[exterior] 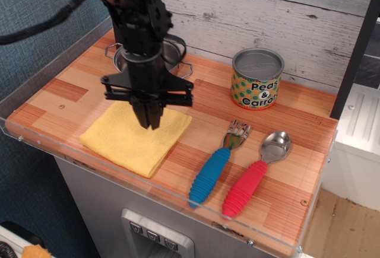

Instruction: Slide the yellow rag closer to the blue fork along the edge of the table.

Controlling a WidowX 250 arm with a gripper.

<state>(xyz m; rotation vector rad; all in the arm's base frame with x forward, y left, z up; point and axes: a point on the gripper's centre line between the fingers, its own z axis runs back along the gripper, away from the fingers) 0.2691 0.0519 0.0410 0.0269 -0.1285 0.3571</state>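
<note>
The gripper [149,121] hangs over the yellow rag [133,139] near the worktop's [285,193] front edge, jaws seemingly closed, apparently empty.

Fig.: Backdrop behind the work surface.
A whitewashed plank wall [267,9] stood at rear; blue textured panel [35,38] at left, pale wood floor [350,228] lower rt.

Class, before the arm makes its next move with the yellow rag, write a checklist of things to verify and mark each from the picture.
1. Claw above the yellow rag: ok.
2. Claw fingers together: ok, they look shut.
3. Claw pressing on the rag: cannot tell; it seems raised.
4. Bare table between rag and blue fork: ok.
5. Rag lying flat near the front edge: ok.
6. Rag close beside the fork: not ok, a gap remains.
</note>
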